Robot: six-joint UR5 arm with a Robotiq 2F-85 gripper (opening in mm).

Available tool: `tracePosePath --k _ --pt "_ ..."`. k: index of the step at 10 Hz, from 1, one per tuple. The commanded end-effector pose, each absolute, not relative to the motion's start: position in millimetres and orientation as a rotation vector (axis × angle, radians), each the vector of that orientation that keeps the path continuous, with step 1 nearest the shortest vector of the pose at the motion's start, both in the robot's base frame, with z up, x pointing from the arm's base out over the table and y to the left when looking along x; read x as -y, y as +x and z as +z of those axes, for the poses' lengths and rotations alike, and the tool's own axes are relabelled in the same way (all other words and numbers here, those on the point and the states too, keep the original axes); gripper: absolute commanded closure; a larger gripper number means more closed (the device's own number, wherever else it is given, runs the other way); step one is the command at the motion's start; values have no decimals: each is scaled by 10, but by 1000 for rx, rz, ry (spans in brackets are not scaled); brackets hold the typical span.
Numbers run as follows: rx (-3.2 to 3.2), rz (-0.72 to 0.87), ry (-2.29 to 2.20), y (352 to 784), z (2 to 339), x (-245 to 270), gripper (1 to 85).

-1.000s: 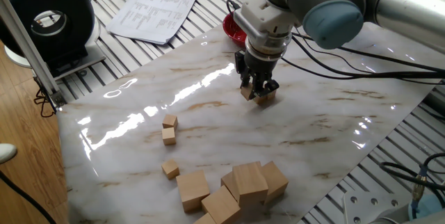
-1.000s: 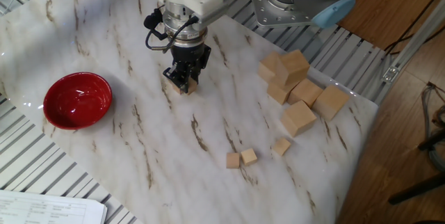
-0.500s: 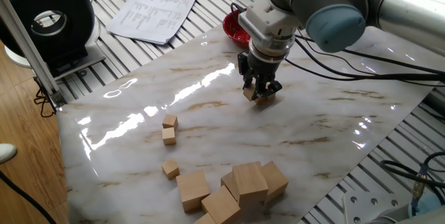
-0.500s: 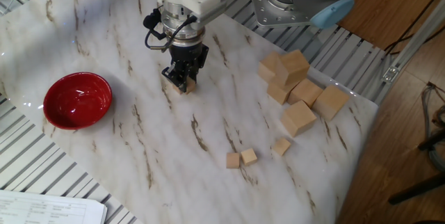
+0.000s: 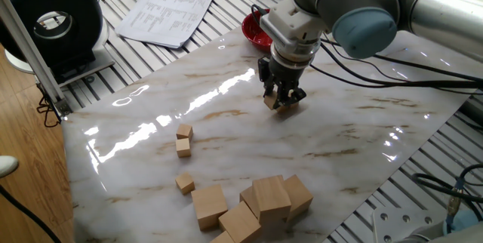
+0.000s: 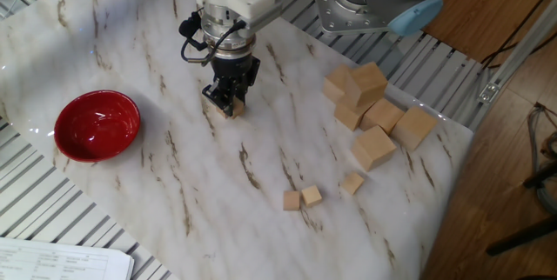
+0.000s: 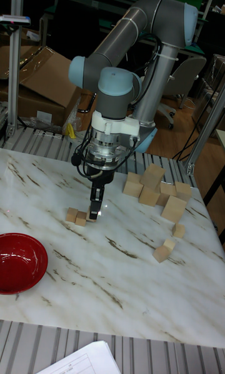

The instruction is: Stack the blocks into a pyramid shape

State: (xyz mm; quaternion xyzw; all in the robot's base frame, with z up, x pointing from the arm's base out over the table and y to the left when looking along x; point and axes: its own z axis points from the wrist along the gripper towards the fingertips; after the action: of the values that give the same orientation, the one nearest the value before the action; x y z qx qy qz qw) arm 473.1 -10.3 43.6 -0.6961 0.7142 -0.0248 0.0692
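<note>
My gripper point(image 5: 280, 104) points straight down at the marble tabletop, its fingers shut on a small wooden block point(image 7: 92, 217) held at table level. In the tall fixed view two more small blocks point(image 7: 75, 216) lie touching in a row just left of it. The other fixed view shows the gripper point(image 6: 228, 103) covering most of that cluster. Three loose small blocks lie apart: a close pair point(image 5: 183, 139) and a single one point(image 5: 186, 183). These also appear as a pair point(image 6: 301, 198) and a single block point(image 6: 352, 183).
A pile of much larger wooden cubes point(image 5: 256, 201) sits near the table's front edge. A red bowl point(image 6: 97, 125) stands on the far side of the gripper. Papers point(image 5: 166, 9) and a black spool point(image 5: 53, 20) lie off the tabletop point(image 5: 355, 137).
The gripper shifted slightly toward the red bowl with its block a second ago. It has held still over the last half second. The loose blocks and large cubes have not moved.
</note>
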Motion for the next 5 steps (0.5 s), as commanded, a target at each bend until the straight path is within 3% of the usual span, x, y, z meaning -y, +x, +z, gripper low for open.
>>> tracePosePath --k 1,5 --pt "-2155 -69 -2082 4751 496 60 710" --pt "-2150 -45 -2064 4749 449 41 697"
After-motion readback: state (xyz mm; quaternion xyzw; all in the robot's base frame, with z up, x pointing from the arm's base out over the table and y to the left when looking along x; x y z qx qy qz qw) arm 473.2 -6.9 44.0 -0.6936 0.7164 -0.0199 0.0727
